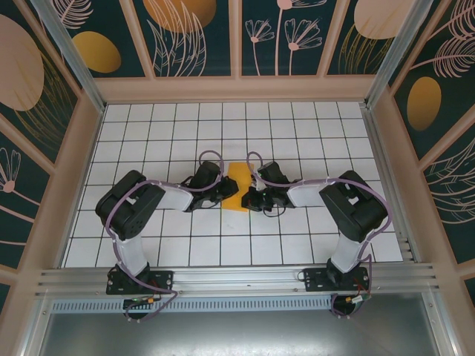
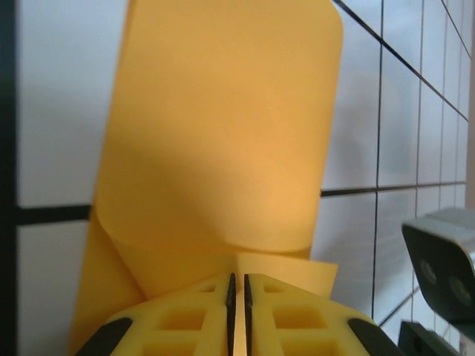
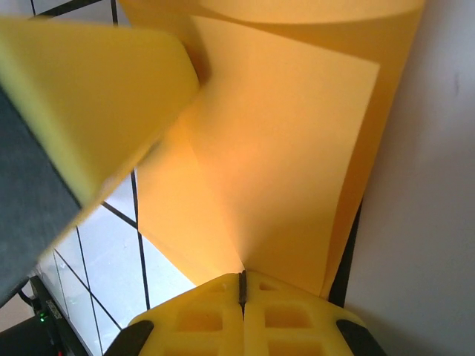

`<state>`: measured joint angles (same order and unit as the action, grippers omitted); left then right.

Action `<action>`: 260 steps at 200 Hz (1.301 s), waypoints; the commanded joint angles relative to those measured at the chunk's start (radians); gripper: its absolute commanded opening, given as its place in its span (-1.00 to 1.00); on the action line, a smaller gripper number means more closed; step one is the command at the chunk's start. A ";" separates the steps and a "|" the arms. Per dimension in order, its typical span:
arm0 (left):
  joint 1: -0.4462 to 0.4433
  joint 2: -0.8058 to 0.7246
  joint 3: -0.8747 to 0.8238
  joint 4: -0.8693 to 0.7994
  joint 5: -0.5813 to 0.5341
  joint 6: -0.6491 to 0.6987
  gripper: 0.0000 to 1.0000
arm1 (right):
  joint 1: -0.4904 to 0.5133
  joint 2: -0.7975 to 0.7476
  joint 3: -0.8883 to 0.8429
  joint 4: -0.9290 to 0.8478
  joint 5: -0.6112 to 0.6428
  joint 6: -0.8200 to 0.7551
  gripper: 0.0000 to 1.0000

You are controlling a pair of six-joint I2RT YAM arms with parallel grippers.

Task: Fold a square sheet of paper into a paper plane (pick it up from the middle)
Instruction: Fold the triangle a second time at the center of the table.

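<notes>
Left arm [image 1: 133, 208]: base at near-left desk edge, elbow out to the left, forearm reaching right toward desk centre.
Left end effector [image 1: 225, 191]: at desk centre, just left of the paper, tips touching it. Left wrist cam: end effector [image 2: 237, 297] at bottom of view, yellow fingers [image 2: 260, 293] close together w/ a small gap btw them, not yet clenched on the sheet's near edge.
Sheet of paper [image 1: 239, 184]: orange-yellow, at desk centre btw both end effectors. From above it reads as a narrow strip, not a flat square. Left wrist cam: sheet [image 2: 223, 133] curls up and over from the fingers, rounded far corner, a second layer under it at left, small flap poking out at right near the fingers. Right wrist cam: sheet [image 3: 297, 170] in overlapping layers, a fold line running down to the pinch point, top edge curled over.
Right end effector [image 1: 252, 195]: just right of the paper, facing the left one, close to it. Right wrist cam: end effector [image 3: 241, 293] w/ yellow fingers [image 3: 226, 297] shut tight, gripping the sheet's near edge. Left end effector's finger [image 3: 89, 104] is blurred at upper left, overlapping the paper.
Right arm [image 1: 349, 204]: mirror pose, base near-right, elbow out right, forearm reaching left.
Desk [image 1: 185, 126]: white tiles w/ dark grid lines.
</notes>
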<state>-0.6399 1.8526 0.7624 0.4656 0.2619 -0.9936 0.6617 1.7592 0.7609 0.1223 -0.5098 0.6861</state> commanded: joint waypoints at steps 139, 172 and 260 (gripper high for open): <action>0.106 0.046 0.061 -0.166 -0.103 0.108 -0.71 | -0.004 0.032 -0.031 -0.108 0.057 -0.027 -1.00; 0.118 0.036 0.106 -0.222 -0.118 0.152 -0.71 | -0.006 0.035 -0.033 -0.099 0.047 -0.026 -1.00; 0.118 -0.121 0.087 -0.124 0.058 0.185 -0.66 | -0.005 0.040 -0.016 -0.094 0.035 -0.025 -1.00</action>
<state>-0.5133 1.8229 0.8810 0.2363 0.1925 -0.8265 0.6617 1.7592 0.7612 0.1242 -0.5137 0.6792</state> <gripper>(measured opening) 0.171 0.059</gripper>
